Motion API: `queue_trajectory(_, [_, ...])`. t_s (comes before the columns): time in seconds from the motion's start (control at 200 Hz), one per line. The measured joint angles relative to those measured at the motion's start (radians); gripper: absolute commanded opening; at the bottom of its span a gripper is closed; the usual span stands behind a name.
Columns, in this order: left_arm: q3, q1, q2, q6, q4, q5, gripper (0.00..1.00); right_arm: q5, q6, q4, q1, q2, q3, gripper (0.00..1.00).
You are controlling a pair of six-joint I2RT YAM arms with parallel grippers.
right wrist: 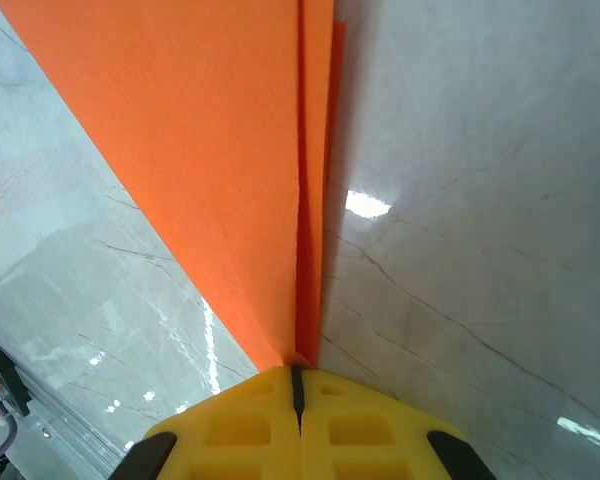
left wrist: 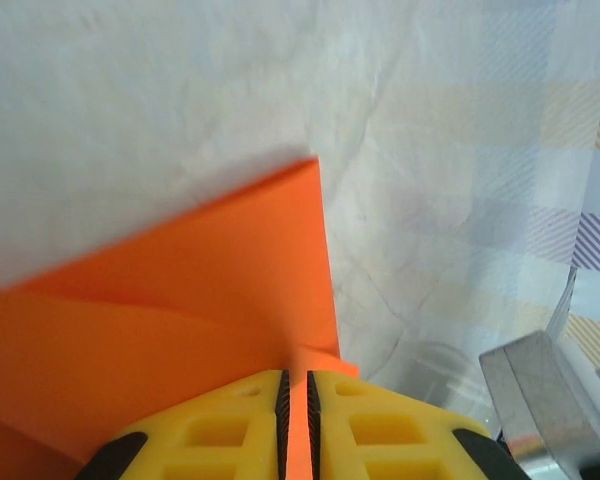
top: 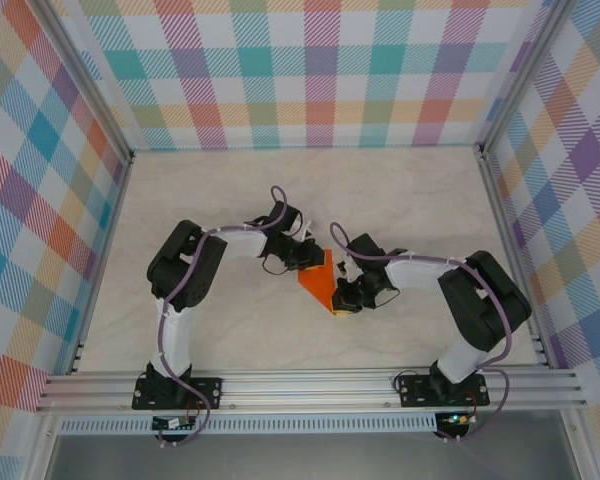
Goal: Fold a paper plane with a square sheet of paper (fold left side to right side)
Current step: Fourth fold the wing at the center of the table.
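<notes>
At the middle of the table (top: 230, 200), the creased orange sheet of paper (top: 317, 283) is seen from above as a pointed wedge, its long axis spanning from left gripper (top: 305, 257) to right gripper (top: 342, 290), while in the left wrist view an upstanding layer lies between slightly open jaws, and in the right wrist view its narrow end is clamped in fully closed jaws.

The paper plane (top: 317, 284) is lying mid-way across the table (top: 400, 200), left gripper (top: 308, 258) at its far-left edge, right gripper (top: 340, 292) near-right.
</notes>
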Motion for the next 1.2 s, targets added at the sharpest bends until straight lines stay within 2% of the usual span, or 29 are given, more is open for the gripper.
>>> queue_trajectory(0.425, [0.159, 0.073, 0.104, 0.052, -0.072, 0.055, 0.17, 0.001, 0.000, -0.003, 0.000, 0.001, 0.002, 0.05])
queue_trajectory(0.77, [0.309, 0.163, 0.152, 0.098, -0.150, 0.044, 0.21, -0.002, 0.000, 0.005, 0.001, -0.001, 0.001, 0.08])
queue_trajectory(0.815, [0.325, 0.172, 0.151, 0.104, -0.159, 0.044, 0.22, -0.002, 0.000, 0.009, 0.001, -0.002, 0.000, 0.11])
queue_trajectory(0.995, [0.305, 0.202, 0.090, 0.119, -0.195, 0.038, 0.28, 0.004, 0.002, 0.042, 0.007, -0.032, -0.013, 0.34])
queue_trajectory(1.2, [0.024, 0.213, -0.222, 0.082, -0.133, -0.011, 0.36, 0.092, -0.003, 0.026, 0.006, -0.097, 0.001, 0.59])
